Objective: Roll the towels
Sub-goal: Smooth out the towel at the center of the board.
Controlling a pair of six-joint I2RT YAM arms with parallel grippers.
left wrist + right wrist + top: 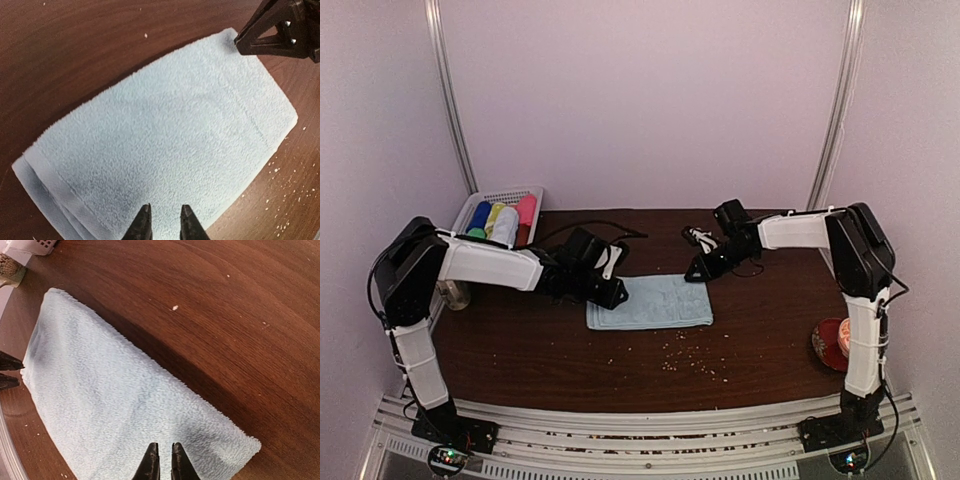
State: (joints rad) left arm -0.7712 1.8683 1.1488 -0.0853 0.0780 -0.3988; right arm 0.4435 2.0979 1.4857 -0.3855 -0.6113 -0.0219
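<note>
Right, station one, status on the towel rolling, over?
Left gripper nearly closed over towel edge, grip unconfirmed. Right gripper slightly open over other end. Towel flat, unrolled. Crumbs nearby, nothing blocking.

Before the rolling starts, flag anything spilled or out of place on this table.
Pale crumbs are scattered on the dark table just in front of the towel, toward its right end, like a spill. The towel itself lies flat and undamaged.
</note>
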